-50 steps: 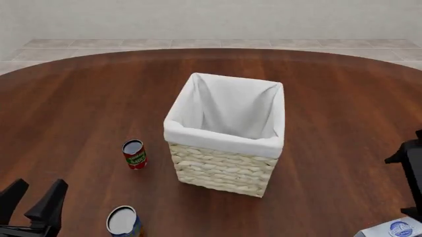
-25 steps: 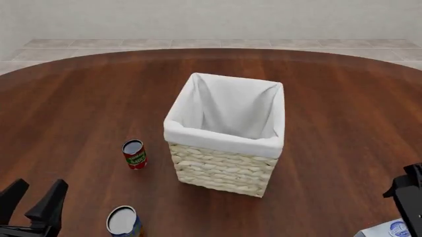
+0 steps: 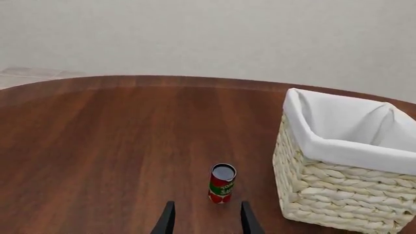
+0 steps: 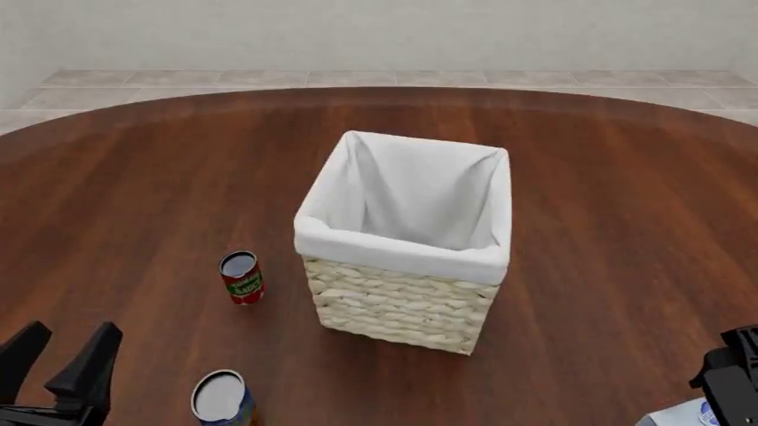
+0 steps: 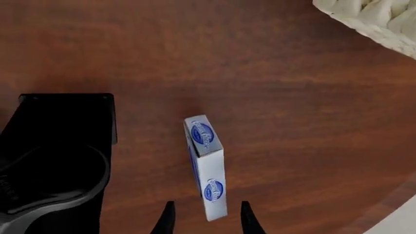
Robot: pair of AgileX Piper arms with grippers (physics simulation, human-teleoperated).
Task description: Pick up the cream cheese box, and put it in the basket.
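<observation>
- Front view: right gripper (image 4: 737, 377) at the lower right edge has sunk lower over the last second; it sat higher by the right edge before and now only its top shows above the cream cheese box (image 4: 690, 414).
- Box itself has not moved: same near-right corner of the table (image 4: 142, 177), mostly cut off by the edge of the view, well apart from the basket (image 4: 409, 240).
- Left gripper (image 4: 57, 368) at lower left unchanged, fingers spread, holding nothing. Red-labelled can (image 4: 240, 277) and blue-labelled can (image 4: 222, 398) unchanged too.
- Left wrist view: left gripper fingertips (image 3: 165, 222) apart with nothing between them; red-labelled can (image 3: 222, 183) stands just ahead, basket (image 3: 344, 161) off to one side. Nothing task-relevant happening here.
- Right wrist view: cream cheese box (image 5: 205, 165) stands on a narrow edge on the table, its near end lying between the two right fingertips (image 5: 167, 219), which are parted. No contact visible on either side; the tips are cropped, so I can't tell how deep they sit.
- Black arm base (image 5: 58, 161) beside the box; basket corner (image 5: 373, 22) at the far edge of the view.
- Judgement: the drop looks like the descent onto the box, so pre-grasp, nearly aligned. Closing on the box is not yet done, then lift and carry to the basket.
</observation>
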